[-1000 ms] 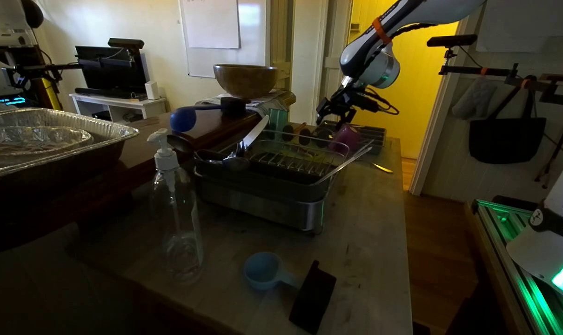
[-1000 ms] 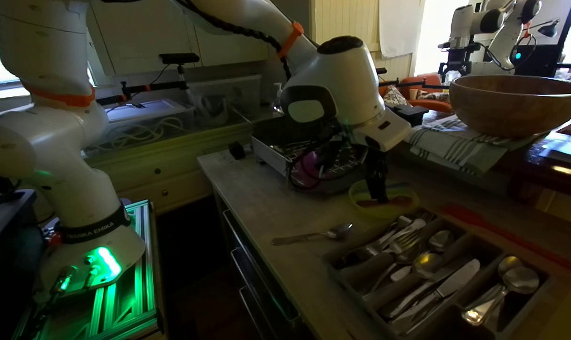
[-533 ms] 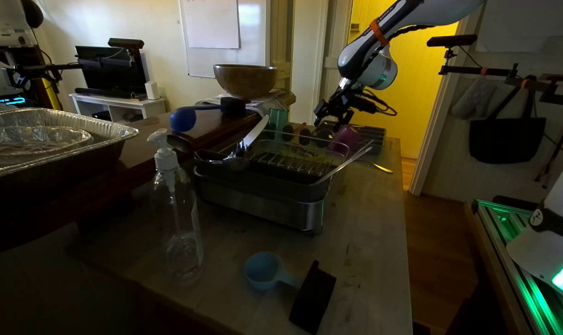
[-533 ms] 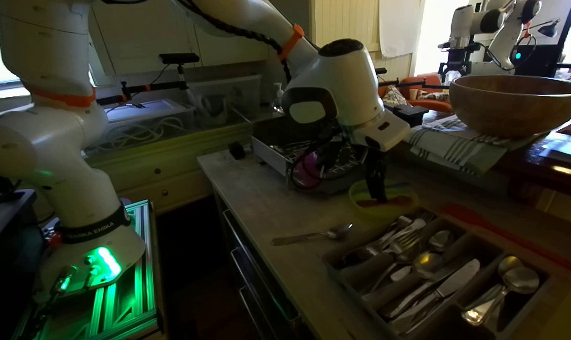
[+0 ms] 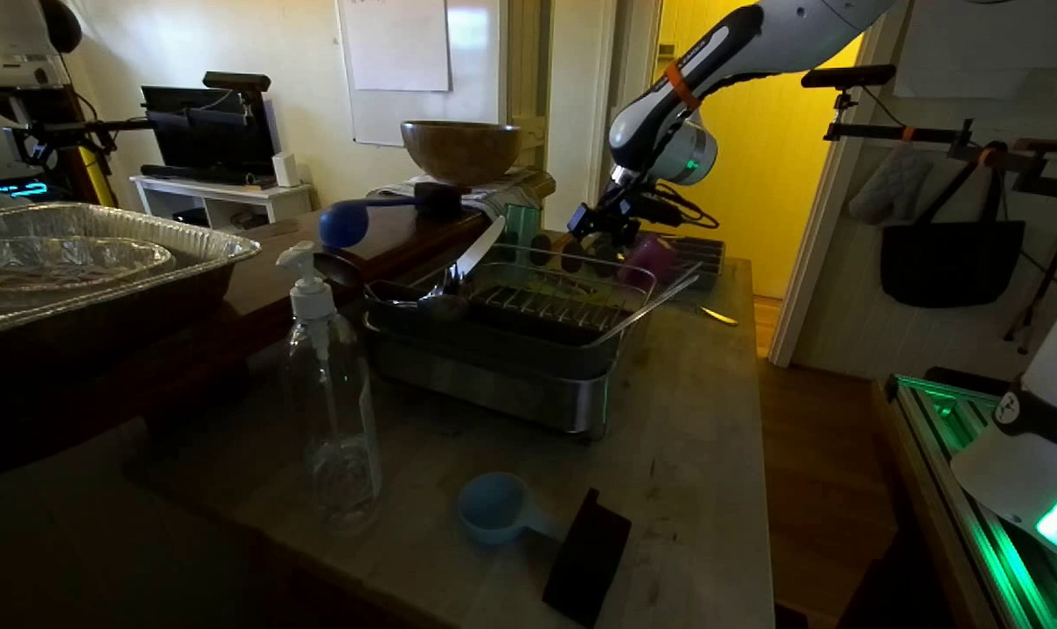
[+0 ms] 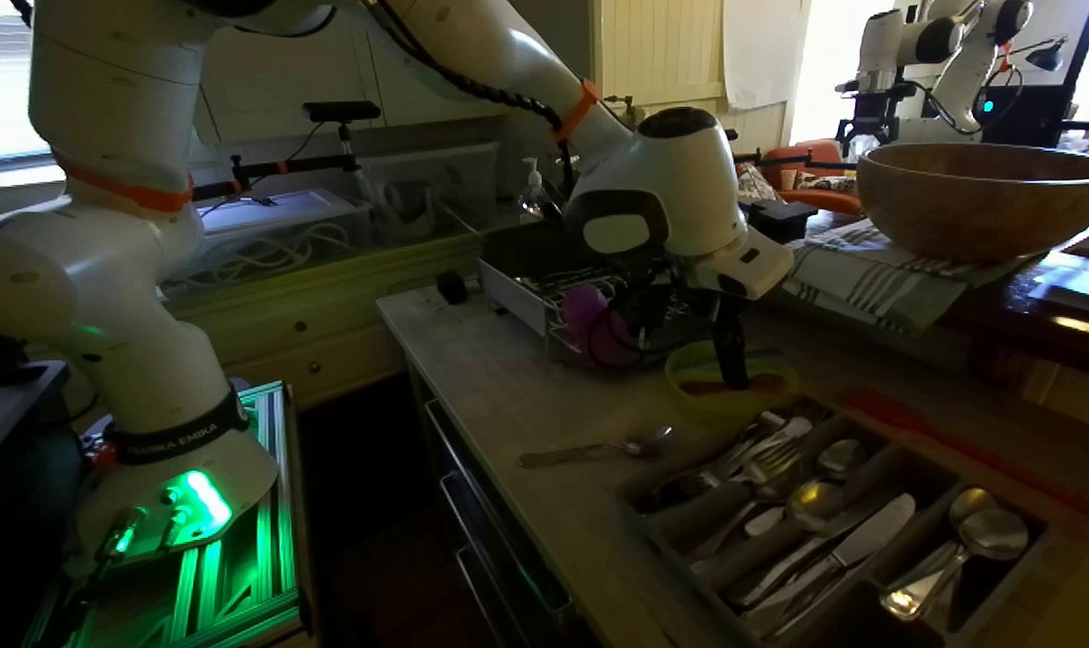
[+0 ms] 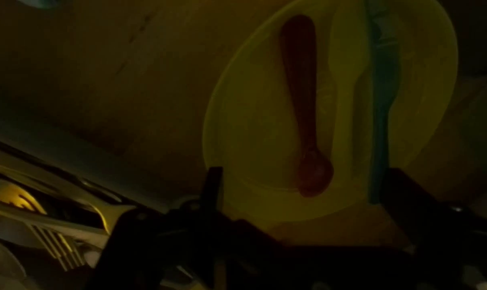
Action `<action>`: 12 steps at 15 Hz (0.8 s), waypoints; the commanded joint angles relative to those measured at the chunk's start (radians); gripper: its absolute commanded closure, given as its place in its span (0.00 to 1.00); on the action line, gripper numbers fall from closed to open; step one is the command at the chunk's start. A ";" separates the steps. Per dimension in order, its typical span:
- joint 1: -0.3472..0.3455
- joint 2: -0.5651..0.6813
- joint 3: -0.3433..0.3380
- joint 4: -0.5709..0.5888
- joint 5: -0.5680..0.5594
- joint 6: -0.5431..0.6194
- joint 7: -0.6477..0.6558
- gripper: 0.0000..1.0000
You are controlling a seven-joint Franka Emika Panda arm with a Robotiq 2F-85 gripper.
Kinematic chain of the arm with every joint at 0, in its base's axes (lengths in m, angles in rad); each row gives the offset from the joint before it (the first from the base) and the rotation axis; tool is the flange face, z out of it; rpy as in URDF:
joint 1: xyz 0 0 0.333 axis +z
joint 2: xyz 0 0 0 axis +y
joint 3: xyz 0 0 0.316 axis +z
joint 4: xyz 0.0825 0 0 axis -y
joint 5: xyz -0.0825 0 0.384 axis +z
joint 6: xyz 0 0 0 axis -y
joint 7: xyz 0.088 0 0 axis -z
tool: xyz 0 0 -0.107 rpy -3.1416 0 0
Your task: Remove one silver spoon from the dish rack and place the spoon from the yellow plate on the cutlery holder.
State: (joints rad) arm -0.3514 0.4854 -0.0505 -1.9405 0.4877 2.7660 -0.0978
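Presently, the dark-red, long-handled spoon (image 7: 302, 80) is cradled in the round yellow plate (image 7: 247, 133), beside a yellow utensil (image 7: 342, 92) and a blue-green utensil (image 7: 385, 74), with the black gripper (image 7: 303, 170) above, jaws apart. The plate is set between the grey wire dish rack (image 5: 493, 389) and the compartmented grey cutlery holder (image 6: 702, 506). By the gripper's shift since half a second earlier, more of a rounded purple object (image 6: 586, 313) has been uncovered.

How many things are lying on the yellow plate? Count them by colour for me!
Red: 1, the red spoon
Yellow: 1, the yellow utensil
Blue-green: 1, the blue-green utensil
Total: 3 on the yellow plate in the wrist view
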 commanded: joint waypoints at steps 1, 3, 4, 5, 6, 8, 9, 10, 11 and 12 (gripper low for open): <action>0.004 0.093 -0.001 0.103 -0.064 -0.031 0.021 0.00; 0.002 0.123 0.002 0.140 -0.086 -0.037 0.024 0.00; 0.002 0.135 0.003 0.156 -0.095 -0.040 0.026 0.00; 0.001 0.145 0.007 0.171 -0.100 -0.045 0.027 0.00; 0.002 0.151 0.009 0.181 -0.107 -0.049 0.026 0.00; 0.003 0.159 0.016 0.196 -0.119 -0.065 0.022 0.00; 0.008 0.164 0.014 0.203 -0.128 -0.076 0.026 0.00; 0.013 0.168 0.011 0.209 -0.138 -0.083 0.028 0.00; 0.018 0.170 0.007 0.212 -0.150 -0.101 0.027 0.00; 0.024 0.172 0.001 0.216 -0.163 -0.110 0.029 0.00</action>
State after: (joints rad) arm -0.3408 0.6278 -0.0360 -1.7677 0.3738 2.7101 -0.0963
